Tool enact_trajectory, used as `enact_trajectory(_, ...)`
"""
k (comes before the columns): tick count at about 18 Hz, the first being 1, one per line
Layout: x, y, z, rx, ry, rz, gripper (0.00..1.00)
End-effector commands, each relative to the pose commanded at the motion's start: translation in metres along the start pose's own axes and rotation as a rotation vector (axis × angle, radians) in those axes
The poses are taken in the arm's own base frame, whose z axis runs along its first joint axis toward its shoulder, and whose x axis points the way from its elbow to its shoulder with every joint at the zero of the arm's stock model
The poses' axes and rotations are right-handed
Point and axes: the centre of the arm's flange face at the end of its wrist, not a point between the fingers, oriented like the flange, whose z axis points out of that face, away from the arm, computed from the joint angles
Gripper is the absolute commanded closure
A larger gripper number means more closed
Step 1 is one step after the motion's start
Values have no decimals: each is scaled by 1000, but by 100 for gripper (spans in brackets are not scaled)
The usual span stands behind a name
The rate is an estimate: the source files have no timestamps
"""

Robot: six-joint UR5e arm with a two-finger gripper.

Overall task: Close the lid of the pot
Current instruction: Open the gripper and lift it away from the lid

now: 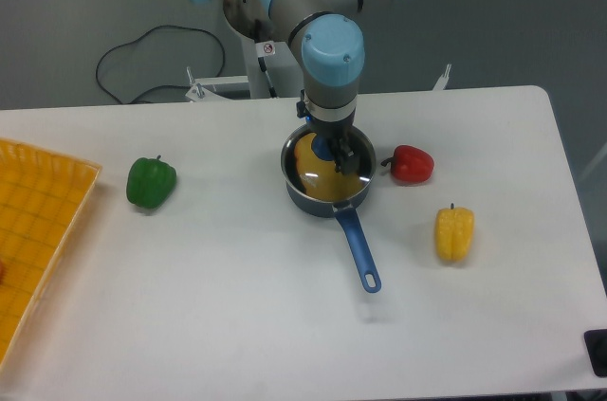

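A white bench (285, 325) is filling most of the view, seen from above and in front. Near its middle, a small dark pot (327, 194) is sitting with its long blue handle pointing toward the camera and slightly to the right, ending in a hole. The pot serves as the landmark for everything else here.

A clear glass lid (322, 172) with a thin silver rim is lying over the pot's mouth, and something yellow-orange is showing through the glass from inside the pot. Whether the lid is sitting fully flat on the rim cannot be told from this angle.

The grey and light blue robot arm (327, 50) is reaching down from behind the pot, directly over it. Its gripper (337, 153) is pointing straight down at the middle of the lid, where the blue knob is peeking out between the dark fingers (345, 156). The fingers are sitting close around the knob, but whether they are clenching it or have let go cannot be told.

Just to the right of the pot, a red pepper (412, 164) is lying. Farther right and nearer the camera, a yellow pepper (454, 233) is resting. Well to the left of the pot, a green pepper (152, 182) is sitting, and beyond it, at the far left edge, part of a yellow mesh tray (38, 230) is showing.
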Motion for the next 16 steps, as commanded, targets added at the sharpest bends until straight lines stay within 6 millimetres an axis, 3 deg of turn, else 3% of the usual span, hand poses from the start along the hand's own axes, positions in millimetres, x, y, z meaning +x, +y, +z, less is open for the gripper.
enact_trajectory(3, -15, 4, -30, 6, -61, -12, 0)
enact_trajectory(8, -29, 15, -41, 10, -91, -29, 0)
enact_trajectory(14, -75, 29, -78, 9, -179, -54, 0)
enact_trajectory(16, -92, 52, -84, 9, -195, -90, 0)
